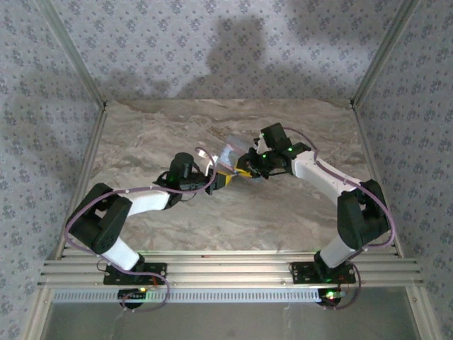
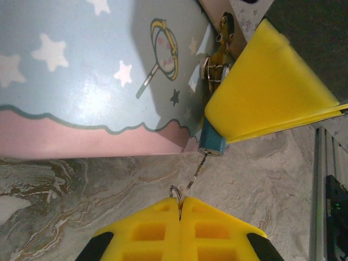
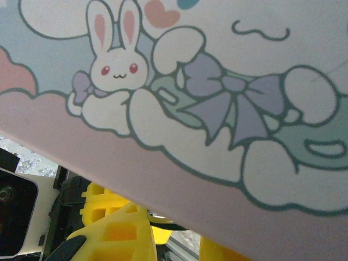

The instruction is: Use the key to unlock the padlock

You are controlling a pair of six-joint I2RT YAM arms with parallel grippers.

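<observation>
The padlock (image 2: 212, 144) is a tiny dark blue block at the corner of the pale blue and pink box (image 2: 81, 81). Its top is tucked under the right gripper's yellow fingers (image 2: 266, 87), which close on it. A thin metal key (image 2: 198, 171) runs from the padlock's bottom face down into my left gripper (image 2: 180, 202), shut on the key's head beside a small wire ring (image 2: 175, 191). From above, the left gripper (image 1: 212, 185) and right gripper (image 1: 244, 170) meet at the box (image 1: 230, 154). In the right wrist view the box (image 3: 217, 98) hides the padlock above the right gripper (image 3: 171, 231).
A brass hasp with small rings (image 2: 217, 60) sits on the box just above the padlock. The marbled tabletop (image 1: 233, 219) lies open in front of the arms. Patterned walls (image 1: 212, 49) and metal posts enclose the back and sides.
</observation>
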